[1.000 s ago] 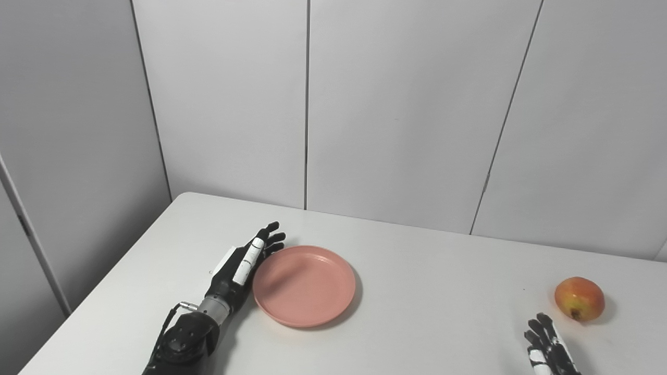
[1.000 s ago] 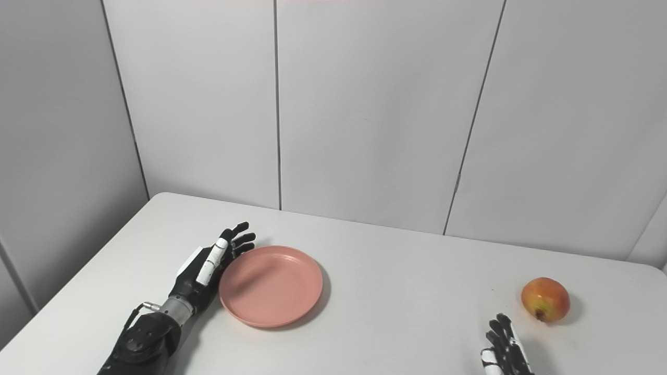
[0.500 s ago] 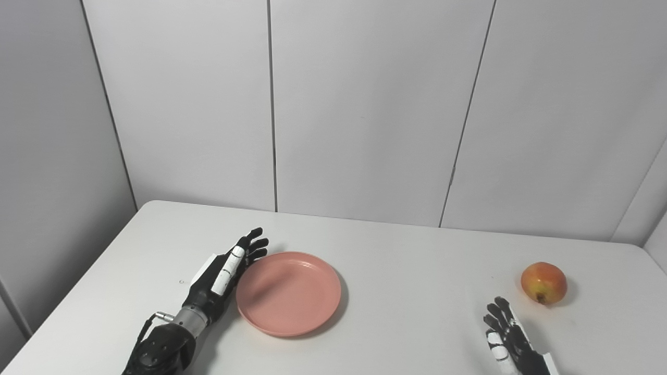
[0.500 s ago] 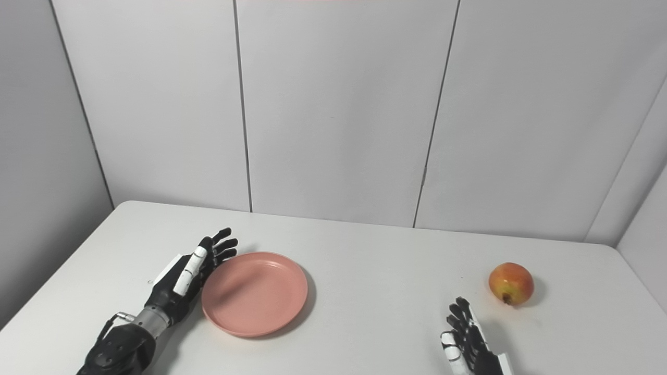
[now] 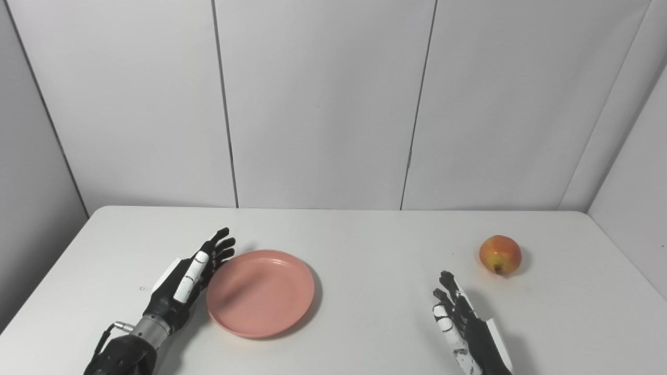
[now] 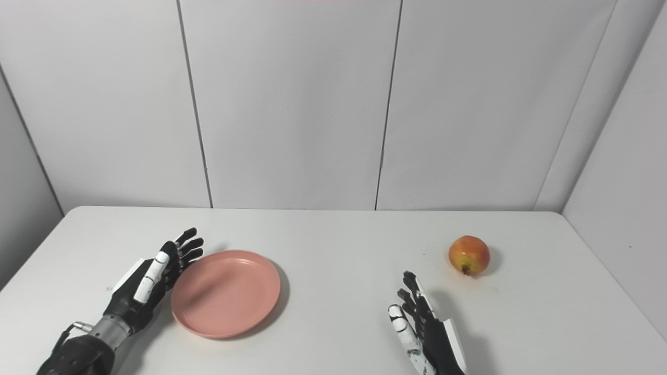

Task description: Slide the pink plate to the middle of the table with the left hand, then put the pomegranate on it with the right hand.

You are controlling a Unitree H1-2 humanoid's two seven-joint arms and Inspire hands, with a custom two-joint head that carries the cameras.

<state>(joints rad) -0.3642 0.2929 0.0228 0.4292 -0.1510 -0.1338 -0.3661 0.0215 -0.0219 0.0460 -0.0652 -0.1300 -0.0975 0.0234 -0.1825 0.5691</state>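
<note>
A white tabletop stands against pale wall panels, and the pink plate lies flat on its left half, short of the middle. The left hand rests edge-on against the plate's left rim, its fingers stretched forward and slightly spread, holding nothing; whether the palm actually presses the rim or sits just beside it cannot be told. The pomegranate, red and yellow with its dark calyx turned toward the camera, sits on the right side of the tabletop, well apart from the plate. The right hand comes up from the bottom edge, short of the fruit and to its left, with fingers extended and apart, empty, not touching the pomegranate. The two views differ little: the right eye view sets everything further left, so it shows a wider strip of the side wall on the right, while the left eye view shows more of the left wall.
</note>
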